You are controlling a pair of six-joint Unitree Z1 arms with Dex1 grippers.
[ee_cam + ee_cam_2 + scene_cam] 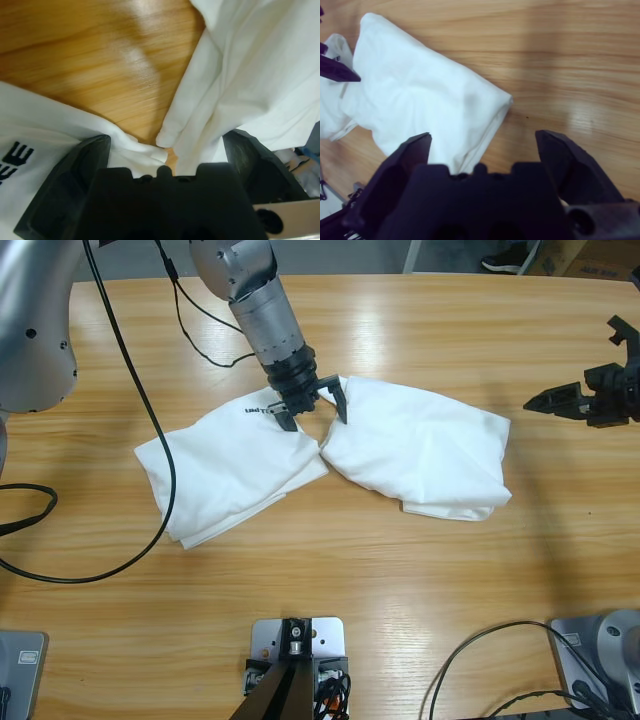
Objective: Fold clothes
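High view. Nearest the camera, a large silver elbow (pixel 35 325) fills the upper left corner, with black cables (pixel 130 440) looping from it across the wooden table (pixel 350 590). Two separate folded white cloths lie mid-table, their near corners meeting. The cloth on the left bears small black chest lettering (pixel 258 411); the cloth on the right is plain. The left gripper (pixel 308 410) comes down from the top on a silver forearm and stands over the meeting corners, jaws spread wide, one tip on each cloth, nothing clasped. The right gripper (pixel 590 395) sits well to the right of the cloths, near the table's edge, clear of them.

Left wrist view. The left gripper's (pixel 165 150) black jaws stand apart with the meeting edges of the two white cloths (pixel 240 75) between them. Cloth touches both jaws but is not pinched. Black lettering (pixel 15 160) shows on the cloth by one jaw; bare table (pixel 90 60) shows beyond the meeting edges.

Right wrist view. The right gripper's (pixel 482 145) jaws are parted and hold nothing. Beyond them lies the plain white cloth (pixel 420 105), folded edge toward the gripper, apart from both jaws. A dark tip of the left gripper (pixel 337 70) shows at the cloth's far end.
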